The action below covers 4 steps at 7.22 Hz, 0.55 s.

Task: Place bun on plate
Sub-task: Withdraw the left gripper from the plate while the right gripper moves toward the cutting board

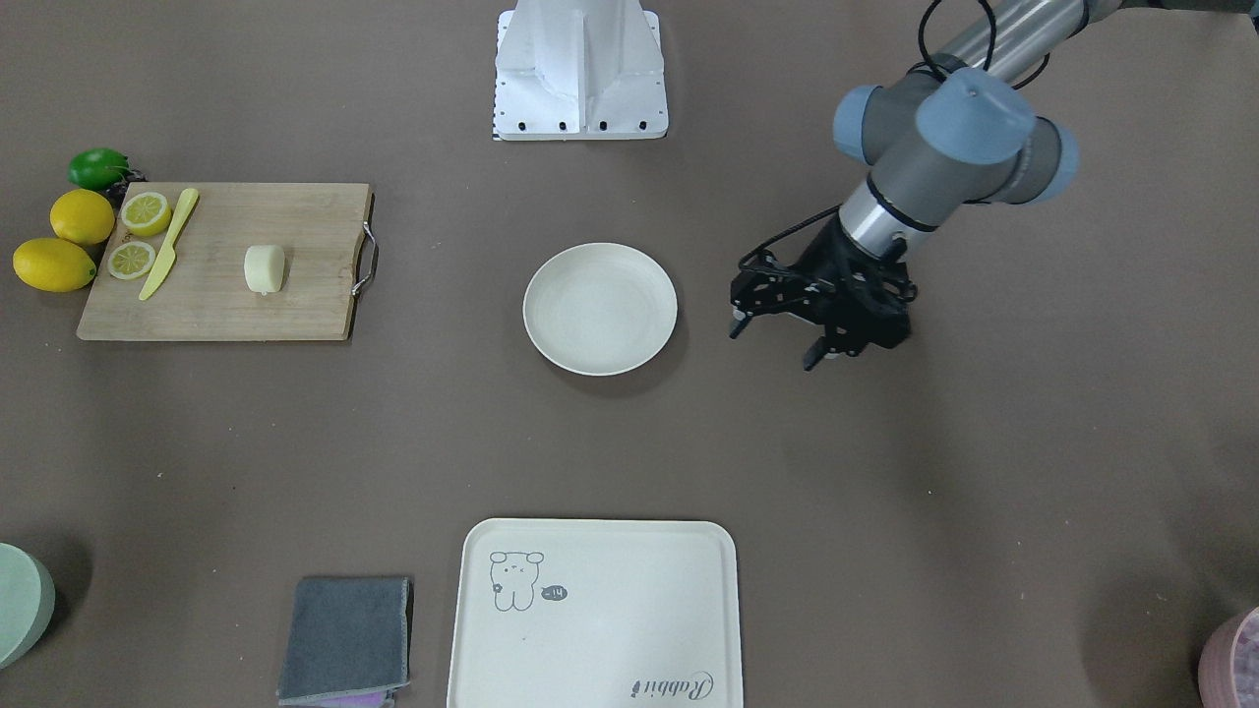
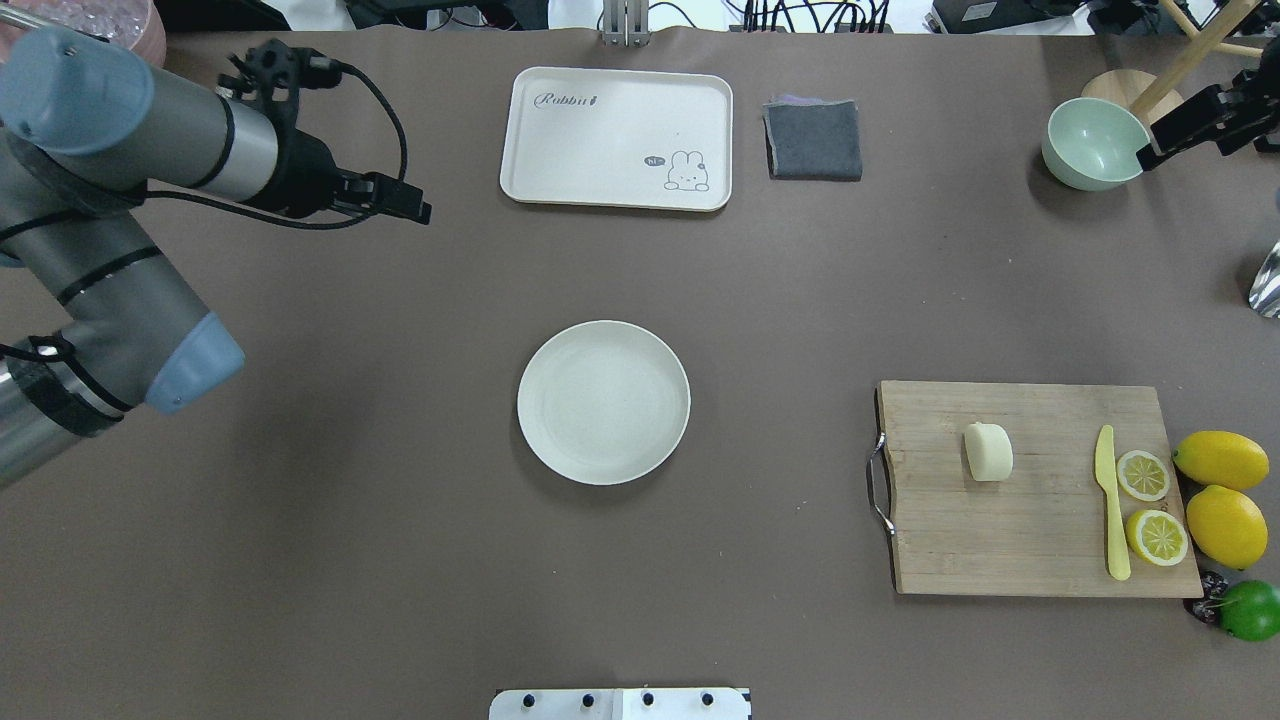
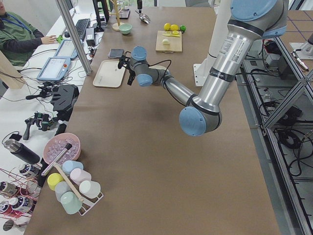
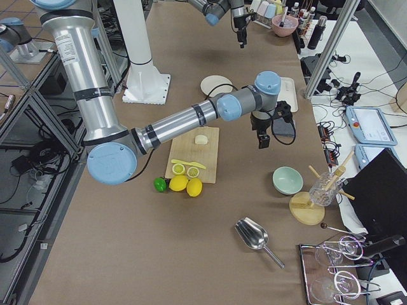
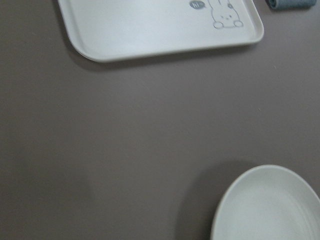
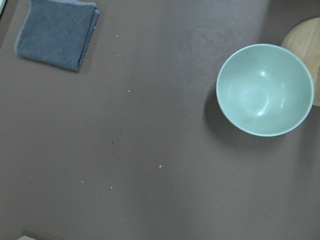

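The bun (image 2: 988, 452) is a pale cream lump lying on a wooden cutting board (image 2: 1030, 520) on my right side, also seen from the front (image 1: 266, 267). At the table's middle sits the round off-white plate (image 2: 603, 402), with nothing on it (image 1: 600, 309). My left gripper (image 1: 772, 349) hangs open over bare table beside the plate, holding nothing. Far from the bun, my right gripper (image 2: 1150, 155) hovers by the pale green bowl (image 2: 1095, 145). Its fingers are open.
On the board lie a yellow knife (image 2: 1110, 500) and two lemon halves (image 2: 1143, 475). Whole lemons (image 2: 1222, 460) and a lime (image 2: 1250, 610) sit at its outer edge. A cream tray (image 2: 618, 138), a grey cloth (image 2: 813, 140) and a metal scoop (image 2: 1268, 280) lie farther off.
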{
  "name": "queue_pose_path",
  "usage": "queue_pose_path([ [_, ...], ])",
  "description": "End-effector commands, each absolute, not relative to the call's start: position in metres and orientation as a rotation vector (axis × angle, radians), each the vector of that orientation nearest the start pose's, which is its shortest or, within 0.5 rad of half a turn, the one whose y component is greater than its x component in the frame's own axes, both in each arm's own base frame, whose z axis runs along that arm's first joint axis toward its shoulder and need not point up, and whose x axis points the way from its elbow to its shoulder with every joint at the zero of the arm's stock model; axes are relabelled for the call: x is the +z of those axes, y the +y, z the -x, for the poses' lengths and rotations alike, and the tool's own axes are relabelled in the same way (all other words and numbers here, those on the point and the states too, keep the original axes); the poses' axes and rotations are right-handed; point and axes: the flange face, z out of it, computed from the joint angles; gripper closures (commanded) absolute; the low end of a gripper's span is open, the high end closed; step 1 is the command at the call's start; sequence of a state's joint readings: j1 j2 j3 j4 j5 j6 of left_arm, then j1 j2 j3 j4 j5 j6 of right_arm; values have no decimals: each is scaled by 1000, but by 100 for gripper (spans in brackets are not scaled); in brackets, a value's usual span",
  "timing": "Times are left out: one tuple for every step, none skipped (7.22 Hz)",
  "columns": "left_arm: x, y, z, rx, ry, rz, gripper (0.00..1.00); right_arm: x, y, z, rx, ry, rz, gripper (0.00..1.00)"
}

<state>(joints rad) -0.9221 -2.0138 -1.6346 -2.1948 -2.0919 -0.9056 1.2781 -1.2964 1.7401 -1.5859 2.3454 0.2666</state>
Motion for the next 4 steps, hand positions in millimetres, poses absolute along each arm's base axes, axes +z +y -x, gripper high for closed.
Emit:
queue_pose_path([
  [335,-616,-240,37,1038,-500,2,415,-561,154,-158,-869,-115,0],
  [347,-631,-216,55,1000,-533,2,426,-535,168,-143,-869,-64,0],
  [355,-636,-208,70,980,-545,2,432,-514,179,-153,-868,-35,0],
  [356,-636,-208,72,978,-549,2,432,-496,207,-175,-869,6,0],
])
